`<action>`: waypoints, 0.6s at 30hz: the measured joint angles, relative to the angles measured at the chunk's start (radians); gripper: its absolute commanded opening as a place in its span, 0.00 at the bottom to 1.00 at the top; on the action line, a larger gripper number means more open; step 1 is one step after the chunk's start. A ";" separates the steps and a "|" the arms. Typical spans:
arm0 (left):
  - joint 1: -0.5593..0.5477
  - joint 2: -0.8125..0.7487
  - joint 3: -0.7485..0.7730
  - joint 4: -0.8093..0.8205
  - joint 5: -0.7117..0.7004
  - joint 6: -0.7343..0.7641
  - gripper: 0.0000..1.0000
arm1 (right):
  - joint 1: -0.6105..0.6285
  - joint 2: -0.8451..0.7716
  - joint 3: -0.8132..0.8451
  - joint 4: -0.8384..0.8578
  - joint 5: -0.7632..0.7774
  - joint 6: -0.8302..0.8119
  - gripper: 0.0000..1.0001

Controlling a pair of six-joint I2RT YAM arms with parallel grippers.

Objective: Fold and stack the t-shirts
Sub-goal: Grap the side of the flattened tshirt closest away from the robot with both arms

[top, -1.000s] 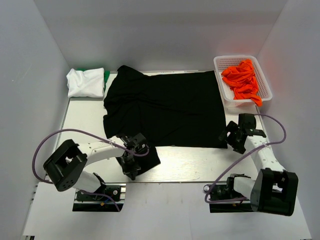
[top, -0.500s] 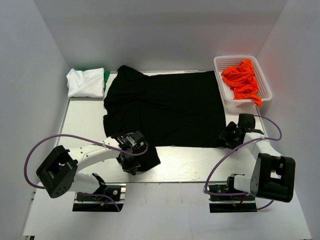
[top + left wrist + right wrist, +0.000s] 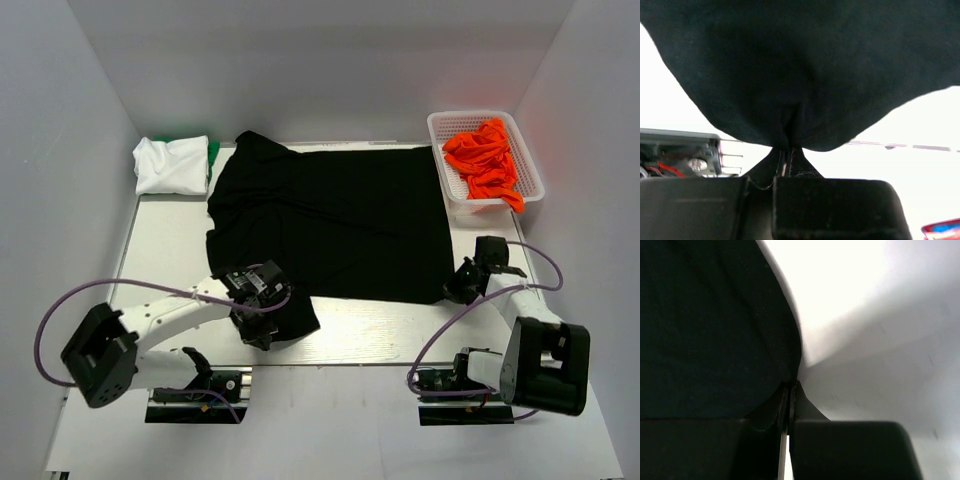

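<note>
A large black t-shirt (image 3: 330, 215) lies spread over the middle of the table. My left gripper (image 3: 262, 318) is shut on its near left corner, and the cloth (image 3: 805, 75) bunches up above the closed jaws (image 3: 788, 150). My right gripper (image 3: 458, 288) is shut on the shirt's near right corner; in the right wrist view the black cloth (image 3: 710, 330) runs down into the closed jaws (image 3: 790, 387). A folded white t-shirt (image 3: 172, 165) lies at the back left, with a green t-shirt (image 3: 213, 155) showing at its right edge. Orange t-shirts (image 3: 485, 160) fill the basket.
A white plastic basket (image 3: 530, 160) stands at the back right corner. White walls close in the table on the left, back and right. Purple cables loop from both arms near the front edge.
My right gripper moved left onto the shirt's near right corner and shut on it. The left gripper, still shut on its corner, shifted slightly left and back.
</note>
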 measured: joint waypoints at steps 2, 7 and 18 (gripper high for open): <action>0.000 -0.055 -0.010 -0.015 0.037 -0.013 0.00 | 0.000 -0.032 -0.006 -0.069 0.006 0.000 0.00; 0.000 -0.190 -0.027 -0.126 0.121 -0.032 0.00 | 0.001 -0.124 -0.013 -0.225 -0.018 0.004 0.00; 0.000 -0.203 -0.010 -0.323 0.247 0.031 0.00 | 0.003 -0.166 0.099 -0.469 0.004 0.003 0.00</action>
